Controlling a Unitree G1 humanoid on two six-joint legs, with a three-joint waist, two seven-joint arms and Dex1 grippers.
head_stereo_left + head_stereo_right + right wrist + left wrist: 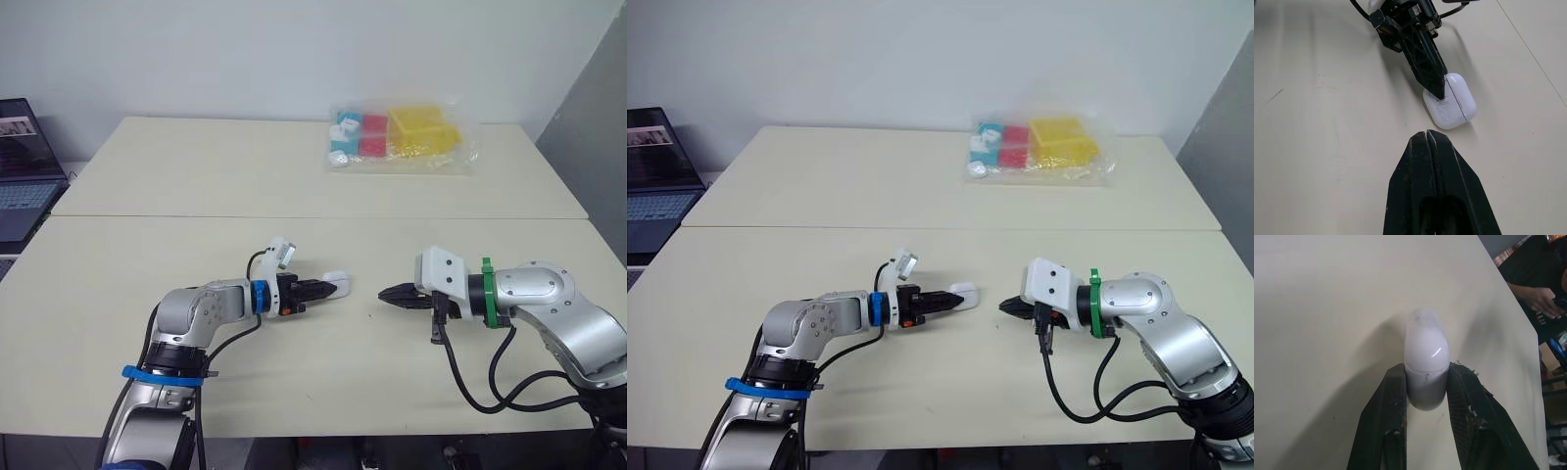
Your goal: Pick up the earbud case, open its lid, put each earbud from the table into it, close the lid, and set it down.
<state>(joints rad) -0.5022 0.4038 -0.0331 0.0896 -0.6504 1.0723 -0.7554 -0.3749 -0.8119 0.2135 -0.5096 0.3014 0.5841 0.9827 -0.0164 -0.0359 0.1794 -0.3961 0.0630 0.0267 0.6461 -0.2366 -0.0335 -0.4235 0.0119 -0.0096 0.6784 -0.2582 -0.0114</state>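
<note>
A white earbud case (336, 284) with its lid closed lies near the middle of the near table. My left gripper (323, 288) is shut on the case (1425, 363), one black finger (1386, 416) pressing on each side of its end. From my right wrist the same case (1450, 101) shows on the tabletop with the left gripper's fingertips (1432, 73) clamped on it. My right gripper (386, 294) is shut with nothing in it, pointing at the case from a short way to its right, and its fingers (1432, 161) are pressed together. I see no loose earbuds.
A clear bag (402, 137) of blue, red and yellow boxes lies on the far table. A laptop (24, 171) stands off the table's left side. A seam (313, 217) divides the two tables. A person's hand (1540, 298) shows beyond the table edge.
</note>
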